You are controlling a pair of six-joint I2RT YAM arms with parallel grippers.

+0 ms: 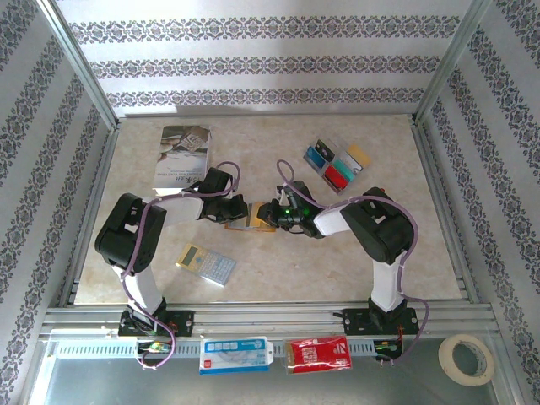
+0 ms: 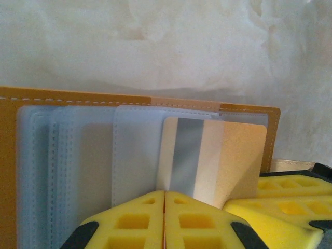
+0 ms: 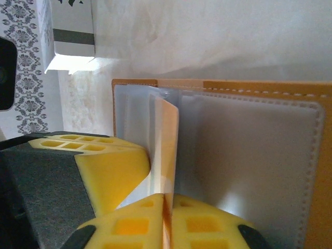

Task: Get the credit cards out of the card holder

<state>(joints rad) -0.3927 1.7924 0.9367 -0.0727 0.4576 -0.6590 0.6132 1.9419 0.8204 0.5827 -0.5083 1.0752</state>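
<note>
The card holder (image 1: 250,218) lies open at mid-table, orange-tan (image 2: 78,97) with blue-grey inner panels (image 3: 259,155). A gold credit card (image 2: 212,155) with a grey stripe sticks partly out of a pocket. My right gripper (image 3: 167,199) is shut on this card, which runs edge-on (image 3: 168,140) into its jaws. My left gripper (image 2: 165,194) is shut over the holder's clear pockets at the card's edge. In the top view the left gripper (image 1: 239,211) and the right gripper (image 1: 268,216) meet over the holder. Several credit cards (image 1: 337,165), teal, red and gold, lie at the back right.
A grey book (image 1: 181,156) lies at the back left, close behind the left arm. A grey-and-yellow calculator (image 1: 207,264) sits near the front left. On the front rail are a blue-white packet (image 1: 234,354), a red packet (image 1: 318,353) and a tape roll (image 1: 467,359).
</note>
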